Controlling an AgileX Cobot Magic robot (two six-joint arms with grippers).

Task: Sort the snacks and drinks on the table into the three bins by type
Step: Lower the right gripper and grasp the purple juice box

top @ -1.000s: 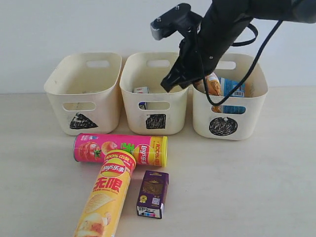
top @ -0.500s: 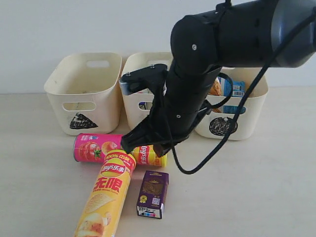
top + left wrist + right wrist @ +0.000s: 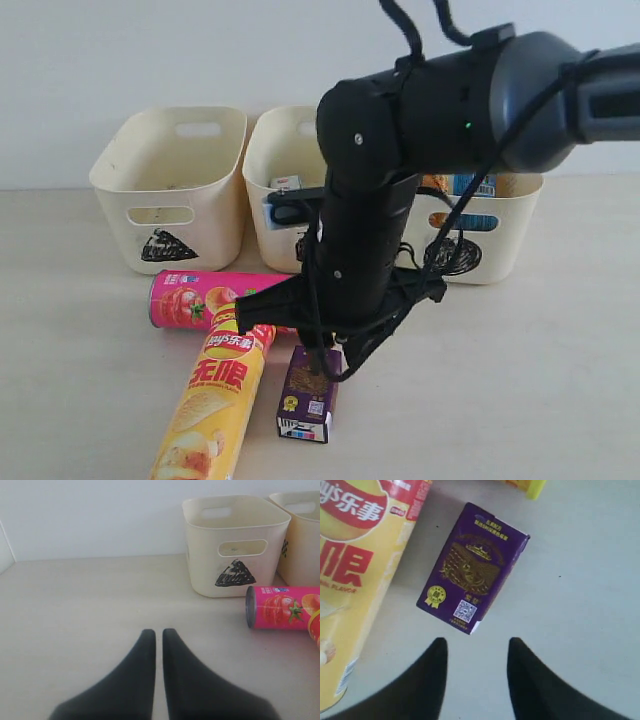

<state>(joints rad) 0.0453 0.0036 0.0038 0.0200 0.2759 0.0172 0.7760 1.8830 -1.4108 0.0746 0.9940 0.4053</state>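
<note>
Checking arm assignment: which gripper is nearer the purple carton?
Right. The right gripper hovers just above the purple carton, jaws apart. The left gripper sits shut over the table, off beyond the pink chip tube.

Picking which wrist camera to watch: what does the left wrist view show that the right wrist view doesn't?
Only left wrist: the triangle bin and the left hand, shut. Only right wrist: the purple drink carton and the right hand, open. Both: the table, the pink chip tube and the yellow chip tube, just an edge sliver in the left wrist view.
</note>
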